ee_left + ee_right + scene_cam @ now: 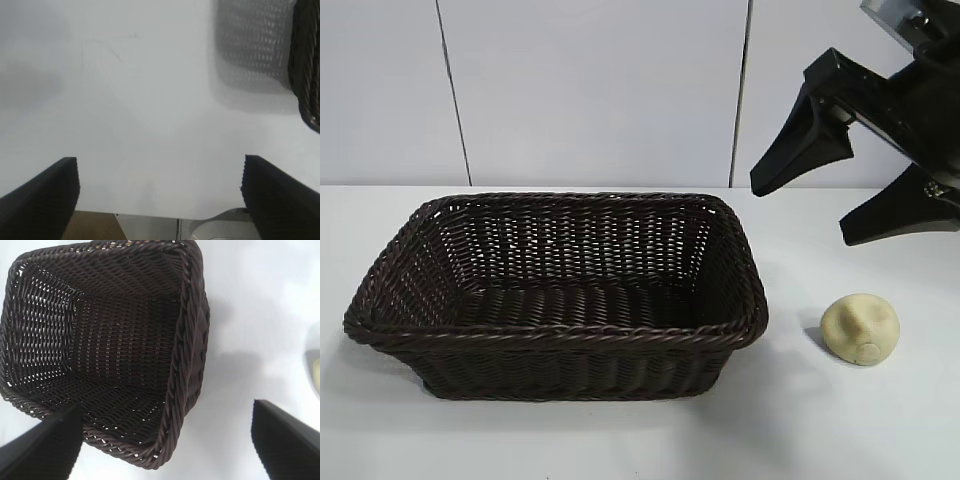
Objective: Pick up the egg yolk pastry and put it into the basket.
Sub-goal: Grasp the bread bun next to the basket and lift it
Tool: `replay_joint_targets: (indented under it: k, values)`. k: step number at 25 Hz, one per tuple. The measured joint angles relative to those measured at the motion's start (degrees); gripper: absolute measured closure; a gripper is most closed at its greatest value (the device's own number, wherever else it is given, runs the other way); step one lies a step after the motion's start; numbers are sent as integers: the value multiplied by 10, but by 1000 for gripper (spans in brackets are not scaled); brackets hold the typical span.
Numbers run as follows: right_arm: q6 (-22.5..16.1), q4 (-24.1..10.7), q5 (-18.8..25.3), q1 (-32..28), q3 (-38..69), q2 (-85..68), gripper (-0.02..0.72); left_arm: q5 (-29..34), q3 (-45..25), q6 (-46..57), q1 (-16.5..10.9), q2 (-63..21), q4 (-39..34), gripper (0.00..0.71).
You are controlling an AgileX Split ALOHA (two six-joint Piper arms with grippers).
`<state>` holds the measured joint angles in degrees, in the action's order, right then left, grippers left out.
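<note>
The right gripper (820,205) is seen at the worktop's far right corner, raised above the surface, its black fingers (790,150) spread wide apart and holding nothing. From its wrist view the two fingertips frame a corner of the basket and some bare worktop beside it, with a sliver of the pale pastry at the picture's edge.

The left gripper (160,192) is shown only in its own wrist view; its fingers (45,195) are likewise held well apart and empty, poised over the white worktop (130,100) near one edge, with a corner of the basket at the frame's far side. It does not appear in the exterior view.

The egg yolk pastry (861,328) is found lying on the worktop toward the right edge, just beside the basket (560,340) but apart from it, below the right gripper and untouched.

The basket is set at the middle of the worktop, and nothing is seen inside it.

The task is judged barely begun: no grasp has been made, and the pick-up, the carry over the rim and the release are all left. The right gripper is judged the better placed for it.

No brand, label or legible writing is visible anywhere.
</note>
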<state>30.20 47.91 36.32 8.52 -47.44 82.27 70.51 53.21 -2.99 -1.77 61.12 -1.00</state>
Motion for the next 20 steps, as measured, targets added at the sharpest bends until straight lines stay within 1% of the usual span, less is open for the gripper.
replay_joint_targets:
  k: [2, 6, 10, 13, 20]
  values:
    - [0, 0, 2, 0, 0, 0, 50, -10, -50, 0, 0, -60, 0, 76]
    - [0, 0, 4, 0, 0, 0, 50, -49, -156, 0, 0, -175, 0, 76]
    - [0, 0, 4, 0, 0, 0, 50, -58, -239, 0, 0, -284, 4, 76]
    - [0, 0, 5, 0, 0, 0, 50, -65, -254, 1, 0, -345, 5, 76]
    - [0, -2, 7, 0, 0, 0, 50, -68, -255, 1, 0, -428, 6, 76]
